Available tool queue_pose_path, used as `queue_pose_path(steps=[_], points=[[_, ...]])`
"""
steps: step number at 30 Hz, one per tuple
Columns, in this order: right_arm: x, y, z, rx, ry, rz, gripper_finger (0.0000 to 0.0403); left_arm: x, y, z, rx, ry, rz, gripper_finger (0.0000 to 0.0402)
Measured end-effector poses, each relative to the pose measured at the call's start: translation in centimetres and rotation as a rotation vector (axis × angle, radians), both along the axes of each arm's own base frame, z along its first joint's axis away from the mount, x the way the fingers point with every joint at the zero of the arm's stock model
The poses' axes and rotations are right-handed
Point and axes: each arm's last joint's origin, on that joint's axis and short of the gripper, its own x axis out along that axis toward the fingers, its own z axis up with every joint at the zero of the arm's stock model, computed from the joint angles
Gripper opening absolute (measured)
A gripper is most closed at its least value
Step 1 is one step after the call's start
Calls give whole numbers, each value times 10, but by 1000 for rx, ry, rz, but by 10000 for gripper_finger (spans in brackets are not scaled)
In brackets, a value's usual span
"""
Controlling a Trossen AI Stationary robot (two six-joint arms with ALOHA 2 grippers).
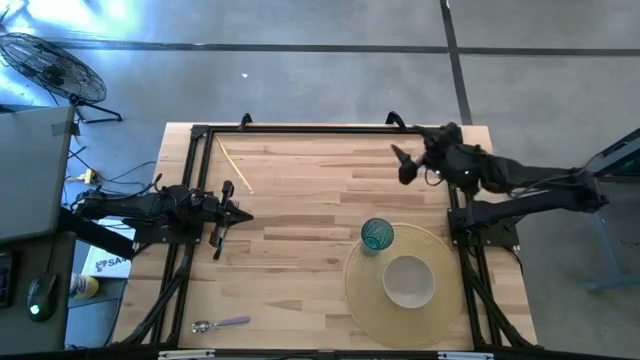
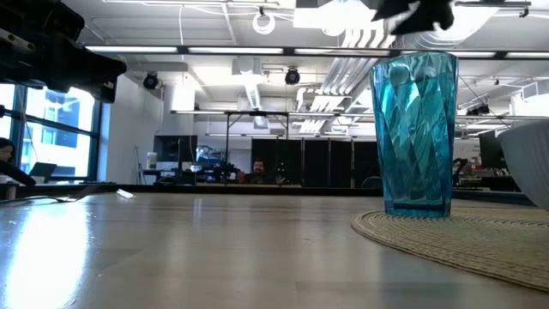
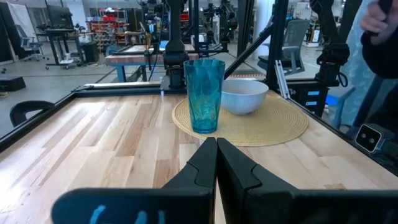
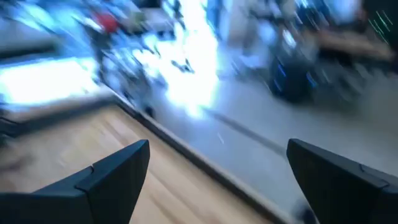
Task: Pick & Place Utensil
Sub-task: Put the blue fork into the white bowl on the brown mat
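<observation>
Spoon (image 1: 219, 324) lying lower left on table (image 1: 300, 210), untouched; right gripper (image 1: 403, 165) upper right, fingers spread wide, empty; left gripper (image 1: 222, 212) mid-left, fingers pressed together; long reach across risks clipping blue cup (image 1: 377, 235) or bowl (image 1: 409, 281).

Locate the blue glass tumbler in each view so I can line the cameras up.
High view: blue faceted glass tumbler right of centre, standing on the upper-left edge of the round woven placemat.
Low view: tumbler fills the right, upright on the placemat's edge.
Left wrist view: tumbler centre, just ahead of the white bowl.
Right wrist view: not in it.
Shared landmark: the placemat.
</observation>
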Motion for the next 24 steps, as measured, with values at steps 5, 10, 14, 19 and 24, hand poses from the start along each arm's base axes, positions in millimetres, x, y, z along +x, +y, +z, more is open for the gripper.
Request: queue_pose_path(steps=[5, 10, 14, 19, 24], points=[[27, 1, -11, -217, -137, 219, 374, 0, 0, 0, 0, 0, 0, 1], [57, -9, -38, -262, -124, 183, 374, 0, 0, 0, 0, 0, 0, 1], [88, -16, -47, -206, -46, 182, 374, 0, 0, 0, 0, 0, 0, 1], [123, -20, -50, -141, 68, 199, 374, 0, 0, 0, 0, 0, 0, 1], [141, -16, -52, -17, 134, 266, 374, 0, 1, 5, -47, -49, 17, 1]])
